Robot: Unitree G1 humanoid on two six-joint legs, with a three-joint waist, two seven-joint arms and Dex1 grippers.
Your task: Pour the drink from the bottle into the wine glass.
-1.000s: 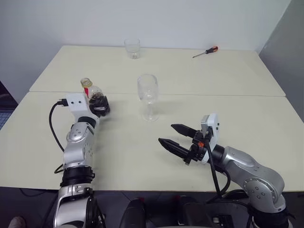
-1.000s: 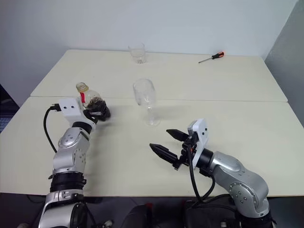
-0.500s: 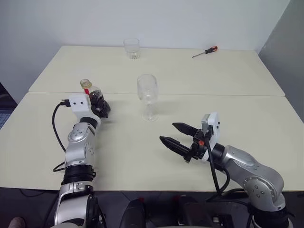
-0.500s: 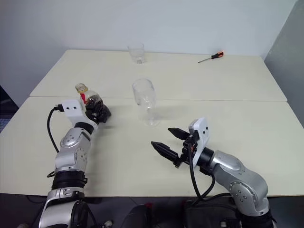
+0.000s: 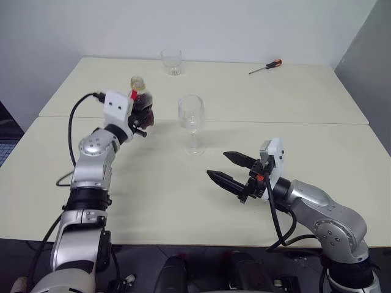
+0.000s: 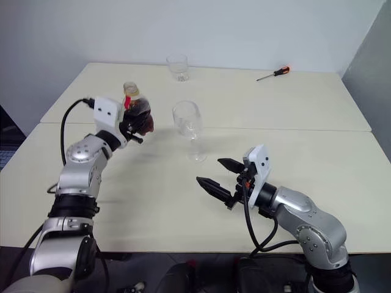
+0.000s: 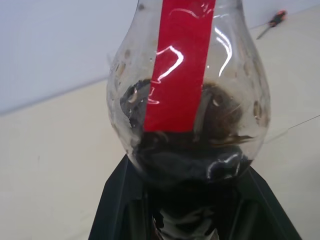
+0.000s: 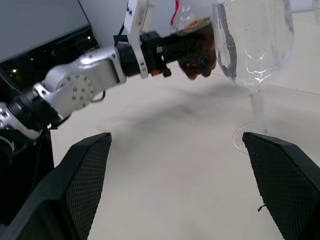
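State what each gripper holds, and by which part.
Left gripper holds the bottle by its lower body. Right gripper holds nothing.

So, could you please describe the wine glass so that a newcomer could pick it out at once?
Look at the cream table, near its middle, where two tabletops meet. The wine glass stands there upright and empty, just right of the bottle held up by the left gripper. Unlike the short tumbler at the far edge, it has a thin stem and round foot.
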